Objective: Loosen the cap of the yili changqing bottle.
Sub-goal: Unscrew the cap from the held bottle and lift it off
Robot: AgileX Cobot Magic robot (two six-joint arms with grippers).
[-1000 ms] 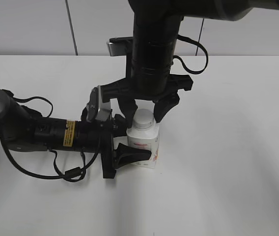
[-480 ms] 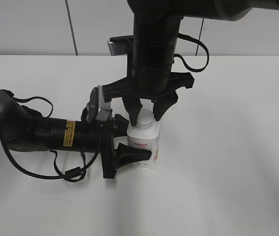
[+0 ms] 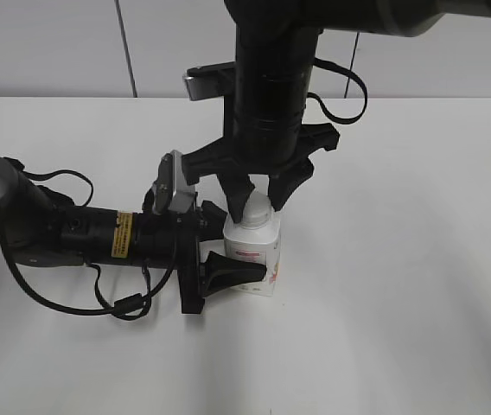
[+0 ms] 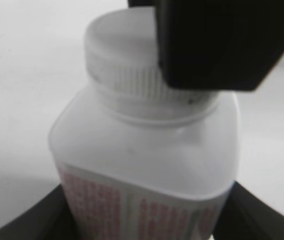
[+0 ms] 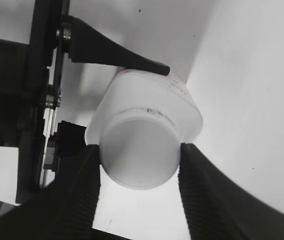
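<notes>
A: Bottle, item one. Location?

B: The yili changqing bottle (image 3: 254,253) stands upright near the middle of the white tabletop (image 3: 418,259). White squarish body, rounded shoulders, pink-red print on the label. Also entered from the left wrist view (image 4: 147,165) and the right wrist view (image 5: 147,115).

A: Cap?

B: The cap (image 3: 254,207), white, round, ribbed edge, sits on the neck. Ribbing is plain in the left wrist view (image 4: 132,65); its smooth top faces the right wrist camera (image 5: 138,155).

A: Left gripper, condition?

B: The left gripper (image 3: 228,251) lies low along the tabletop, arm reaching in from the left. Its jaws are closed against the bottle's body, one black finger (image 3: 232,270) pressed across the front of the label, the other behind the bottle and mostly hidden.

A: Right gripper?

B: The right gripper (image 3: 257,203) hangs straight down over the bottle. Its jaws are narrowed onto the cap, one ribbed pad (image 5: 79,190) touching each side of it in the right wrist view. A dark block of that gripper overlaps the cap's right edge in the left wrist view.
</notes>
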